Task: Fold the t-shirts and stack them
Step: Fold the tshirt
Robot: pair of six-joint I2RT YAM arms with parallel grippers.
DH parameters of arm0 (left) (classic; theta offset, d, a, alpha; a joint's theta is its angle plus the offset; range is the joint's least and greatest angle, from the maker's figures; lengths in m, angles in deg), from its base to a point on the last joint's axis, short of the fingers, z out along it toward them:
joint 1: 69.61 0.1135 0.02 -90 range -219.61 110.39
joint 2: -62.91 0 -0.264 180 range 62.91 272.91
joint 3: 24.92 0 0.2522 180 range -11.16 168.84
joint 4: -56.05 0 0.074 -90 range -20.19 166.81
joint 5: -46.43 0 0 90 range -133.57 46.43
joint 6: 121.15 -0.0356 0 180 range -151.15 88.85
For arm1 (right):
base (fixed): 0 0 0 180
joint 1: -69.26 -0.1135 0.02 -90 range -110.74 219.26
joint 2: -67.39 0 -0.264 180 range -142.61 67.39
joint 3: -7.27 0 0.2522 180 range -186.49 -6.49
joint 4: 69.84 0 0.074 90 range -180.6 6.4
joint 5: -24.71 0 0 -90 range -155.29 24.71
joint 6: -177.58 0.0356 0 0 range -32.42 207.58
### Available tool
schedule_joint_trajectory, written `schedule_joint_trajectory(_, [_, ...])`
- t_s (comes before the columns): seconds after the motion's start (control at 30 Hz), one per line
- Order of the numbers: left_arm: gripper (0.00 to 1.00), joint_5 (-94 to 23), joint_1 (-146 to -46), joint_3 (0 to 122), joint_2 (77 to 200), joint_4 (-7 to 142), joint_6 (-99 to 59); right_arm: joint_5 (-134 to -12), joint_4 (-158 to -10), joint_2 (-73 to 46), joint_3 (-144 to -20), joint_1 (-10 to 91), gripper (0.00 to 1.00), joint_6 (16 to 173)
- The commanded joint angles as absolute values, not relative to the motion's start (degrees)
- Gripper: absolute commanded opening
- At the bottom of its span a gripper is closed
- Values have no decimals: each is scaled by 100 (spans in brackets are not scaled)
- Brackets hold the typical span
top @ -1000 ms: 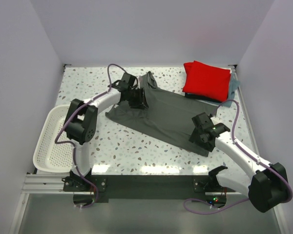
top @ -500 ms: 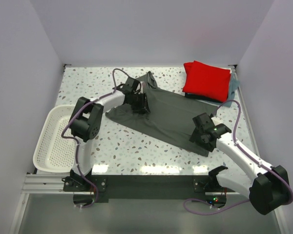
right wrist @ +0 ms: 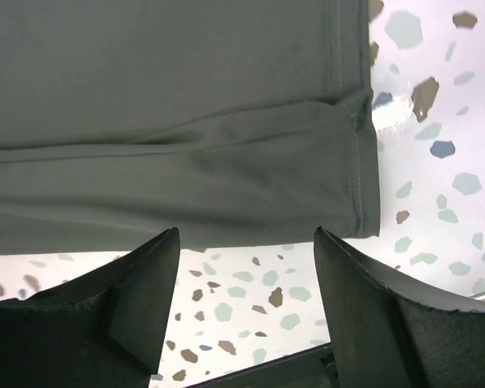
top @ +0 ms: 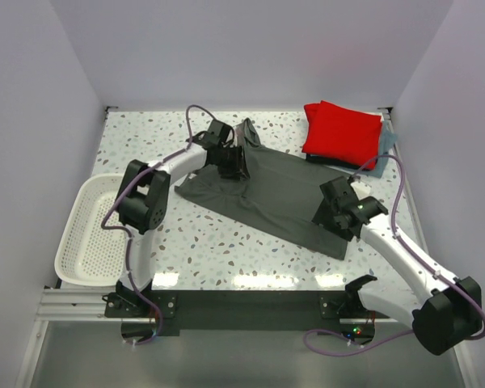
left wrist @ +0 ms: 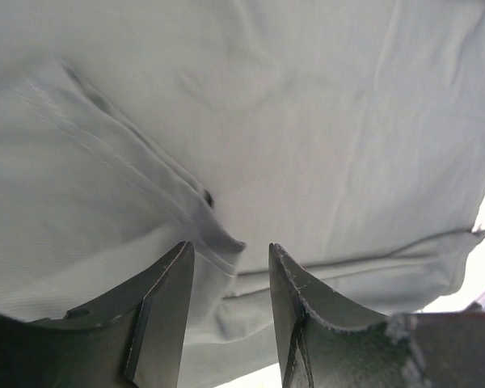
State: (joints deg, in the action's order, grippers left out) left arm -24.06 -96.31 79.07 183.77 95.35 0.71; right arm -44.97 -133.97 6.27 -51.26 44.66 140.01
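The large dark grey t-shirt (top: 267, 190) lies spread flat across the middle of the table. My left gripper (top: 233, 160) is low over its far left part, near the sleeve. In the left wrist view the left gripper (left wrist: 230, 271) is open, with a hemmed fold of the grey cloth (left wrist: 218, 234) between the fingers. My right gripper (top: 333, 212) is open over the shirt's near right corner. The right wrist view shows the right gripper (right wrist: 246, 242) above bare table beside the shirt's hem (right wrist: 352, 186). The folded red t-shirt (top: 342, 133) rests on the light blue-grey one (top: 385, 151) at the back right.
A white mesh basket (top: 85, 234) stands at the left edge of the speckled table (top: 226, 250). White walls close in the back and both sides. The black rail (top: 242, 311) with the arm bases runs along the near edge.
My left gripper has barely moved over the grey shirt. My right gripper has shifted slightly back over the shirt's near right corner. The shirts lie as before.
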Motion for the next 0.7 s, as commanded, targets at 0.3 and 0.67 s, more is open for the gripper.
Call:
schedule_joint_trajectory(0.3, [48,-2854,-9281,8297,18279,9644,-346,-4674,-12562,-581,-6045,4429,72,13232])
schedule_joint_trajectory(0.67, [47,-3205,-9115,7384,18078,9249,-364,-5000,-11753,-1856,-6010,4429,72,12995])
